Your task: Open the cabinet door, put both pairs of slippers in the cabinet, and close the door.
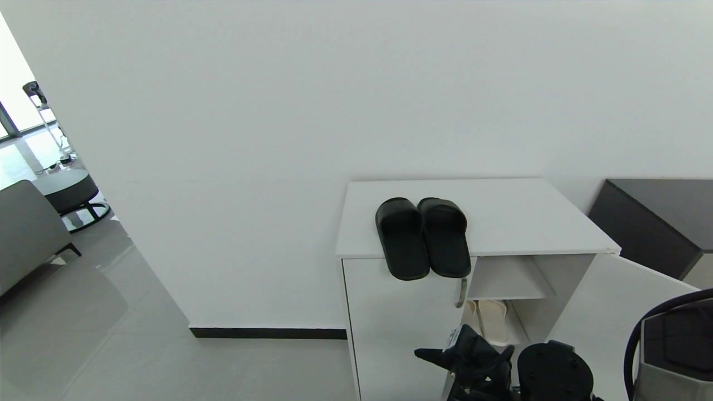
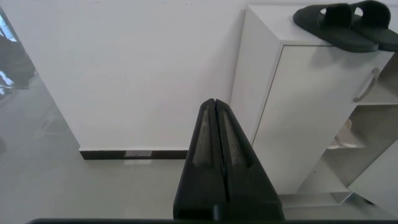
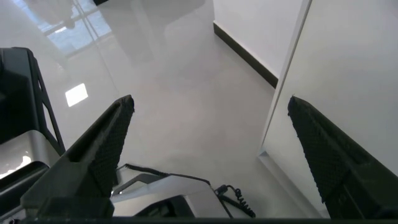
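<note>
The left pincer (image 2: 215,102) is pressed shut, its two fingers flat against each other with nothing between them. It is held at about the height of the cabinet's top, in front of and to the left of the cabinet (image 2: 261,74). The right pincer (image 3: 211,102) is spread wide and empty, above bare floor, with a white cabinet panel (image 3: 348,62) just beside one finger; which panel it is cannot be told.

In the head view the cabinet stands against the wall (image 1: 278,111). Its left door (image 1: 390,323) is closed and carries a slim handle (image 1: 461,292) on its inner edge. Its right door (image 1: 613,312) is swung out, so the right half of the inside is in plain sight.

Inside, the pale slippers (image 1: 493,320) lie side by side on the lower shelf, partly hidden by the edge of the left door. The shelf (image 1: 507,281) above them is bare.

The black slippers (image 1: 423,236) lie side by side and touching on top of the cabinet, towards its left. Their near ends stick out past the front edge, above the left door and the handle.

To the right of the cabinet, also against the wall, stands a dark low unit (image 1: 652,223). Well apart on the left are a grey chair (image 1: 25,234) and, beyond it, a round dark table (image 1: 67,189).
</note>
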{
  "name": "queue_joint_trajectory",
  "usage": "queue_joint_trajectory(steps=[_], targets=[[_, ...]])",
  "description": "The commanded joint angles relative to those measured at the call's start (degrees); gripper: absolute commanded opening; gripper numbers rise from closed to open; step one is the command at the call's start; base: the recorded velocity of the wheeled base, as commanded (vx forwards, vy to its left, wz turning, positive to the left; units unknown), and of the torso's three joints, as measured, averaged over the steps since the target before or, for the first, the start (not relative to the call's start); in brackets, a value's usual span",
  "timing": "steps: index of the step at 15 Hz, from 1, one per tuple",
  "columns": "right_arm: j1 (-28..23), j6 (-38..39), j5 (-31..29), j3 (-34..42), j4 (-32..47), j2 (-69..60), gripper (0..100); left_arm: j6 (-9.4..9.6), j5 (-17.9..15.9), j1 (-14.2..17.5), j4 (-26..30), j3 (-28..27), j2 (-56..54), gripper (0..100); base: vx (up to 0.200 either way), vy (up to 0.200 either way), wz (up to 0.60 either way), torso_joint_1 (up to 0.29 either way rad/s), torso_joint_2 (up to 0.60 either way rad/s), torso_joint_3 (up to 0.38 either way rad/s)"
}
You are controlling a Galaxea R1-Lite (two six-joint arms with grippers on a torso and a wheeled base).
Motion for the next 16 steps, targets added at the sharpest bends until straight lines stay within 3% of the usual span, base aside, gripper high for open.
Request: queue_joint_trajectory(steps=[1,7,9,10,11,13,14,16], targets=[[0.0,0.0,0.0,0.0,-0.1,0.2,100,-0.02,0.0,0.0,0.0,0.0,0.1,0,0.0,0.0,0.0,0.207,-0.43,-0.232],[-0.2,-2.3,-0.7,0.3,-0.1,0.2,100,-0.02,0.0,0.0,0.0,0.0,0.1,0,0.0,0.0,0.0,0.174,-0.36,-0.185],[-0.4,-1.6,-3.3,-2.9,1.3,-2.5,100,-0.02,0.0,0.0,0.0,0.0,0.1,0,0.0,0.0,0.0,0.016,-0.04,-0.016],[0.0,-1.4,-15.2,-9.9,17.0,-7.7,100,-0.02,0.0,0.0,0.0,0.0,0.1,0,0.0,0.0,0.0,0.0,0.0,0.0],[1.2,1.8,-21.3,-16.6,33.9,-12.3,100,-0.02,0.0,0.0,0.0,0.0,0.1,0,0.0,0.0,0.0,0.0,0.0,0.0],[3.4,14.1,-25.7,-28.7,55.7,-16.6,100,-0.02,0.0,0.0,0.0,0.0,0.1,0,0.0,0.0,0.0,0.0,0.0,0.0],[3.2,20.3,-36.0,-38.1,66.2,-13.1,100,-0.02,0.0,0.0,0.0,0.0,0.1,0,0.0,0.0,0.0,0.0,0.0,0.0],[1.0,22.3,-49.3,-42.9,63.8,-6.2,100,-0.1,0.0,0.0,0.0,0.0,0.1,0,0.0,0.0,0.0,0.0,0.0,0.0]])
